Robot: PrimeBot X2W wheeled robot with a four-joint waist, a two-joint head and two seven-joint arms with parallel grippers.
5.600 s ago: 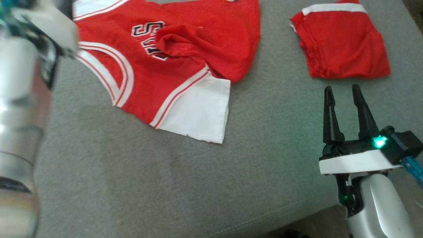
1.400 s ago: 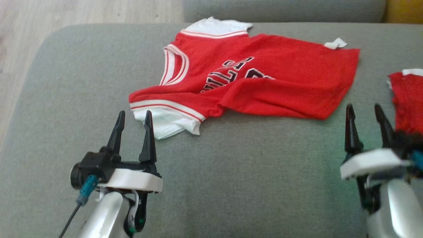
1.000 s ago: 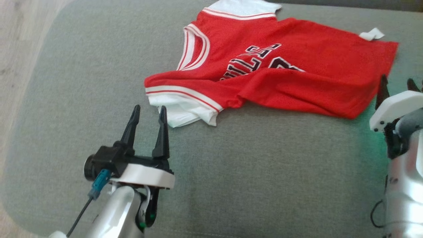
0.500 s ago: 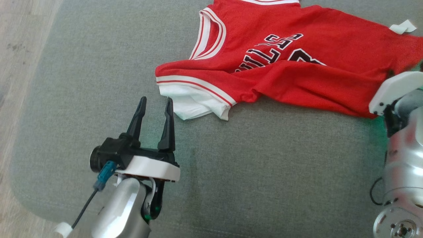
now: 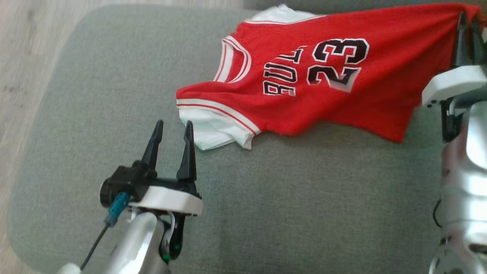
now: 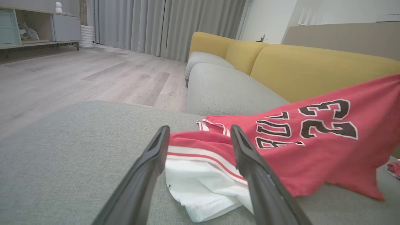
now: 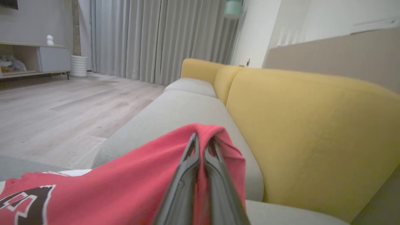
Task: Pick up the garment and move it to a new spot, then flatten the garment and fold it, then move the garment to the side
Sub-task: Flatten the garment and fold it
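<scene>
Sofa cushion [image 5: 114,95] bears an apparently limp, light jersey [image 5: 323,95], corner pinched in the closed right gripper [image 5: 467,19]; left gripper [image 5: 174,125], fingers apart, faces the white shoulder [image 5: 213,133], likely next hold.

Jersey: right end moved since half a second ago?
Yes. The right end of the jersey has risen off the grey cushion, pinched in the right gripper; a fold still cuts across the lettering. Its white sleeve end stays on the cushion.
</scene>
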